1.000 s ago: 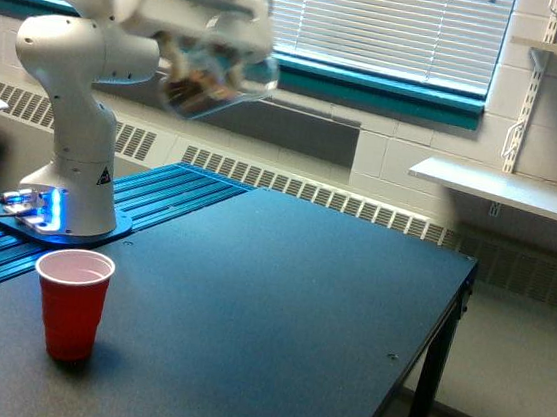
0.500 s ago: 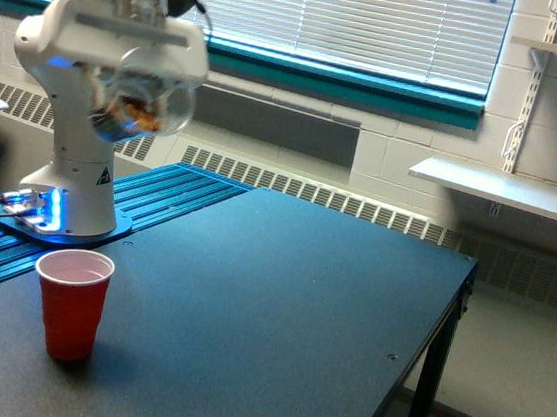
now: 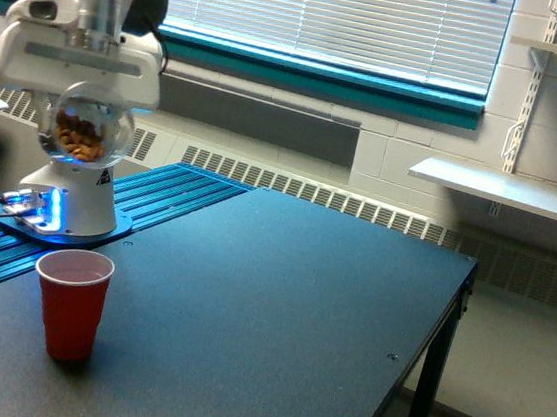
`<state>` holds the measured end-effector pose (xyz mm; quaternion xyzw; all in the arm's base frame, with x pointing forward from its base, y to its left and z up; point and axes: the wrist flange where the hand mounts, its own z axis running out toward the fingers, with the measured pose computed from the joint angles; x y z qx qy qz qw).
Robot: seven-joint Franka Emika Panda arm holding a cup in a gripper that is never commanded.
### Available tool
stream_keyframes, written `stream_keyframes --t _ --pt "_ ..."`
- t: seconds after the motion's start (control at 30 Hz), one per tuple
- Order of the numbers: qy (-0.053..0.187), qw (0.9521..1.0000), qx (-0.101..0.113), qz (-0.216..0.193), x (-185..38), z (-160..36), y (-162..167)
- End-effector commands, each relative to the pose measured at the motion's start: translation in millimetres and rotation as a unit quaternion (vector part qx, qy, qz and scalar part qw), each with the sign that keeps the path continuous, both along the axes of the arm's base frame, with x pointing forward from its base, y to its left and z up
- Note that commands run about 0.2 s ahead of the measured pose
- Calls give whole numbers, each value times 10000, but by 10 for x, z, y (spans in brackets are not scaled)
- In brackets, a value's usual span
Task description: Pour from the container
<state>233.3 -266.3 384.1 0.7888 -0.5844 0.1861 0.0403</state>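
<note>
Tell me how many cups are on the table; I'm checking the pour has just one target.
1. The red cup stands upright near the table's front edge at the exterior view's left, below the held container. None looks hidden.

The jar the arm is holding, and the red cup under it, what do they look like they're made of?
The jar looks like clear glass or hard clear plastic: brown nut-like pieces show through its rounded, shiny wall, and the picture can't settle which. The red cup looks like thin glossy plastic, red outside with a pale inside and a rolled rim. The table under it seems a dark matte laminate.
</note>
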Motion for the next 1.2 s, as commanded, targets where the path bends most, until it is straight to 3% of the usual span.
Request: stream_keyframes --t 0.03,0.7,0.9,1.2 --pt "214 9998 14 -47 -170 -90 -1" --pt "781 9968 143 120 -166 -360 186" --pt "1002 9948 81 164 -134 -401 207" --pt "1157 9931 127 152 -108 -507 256"
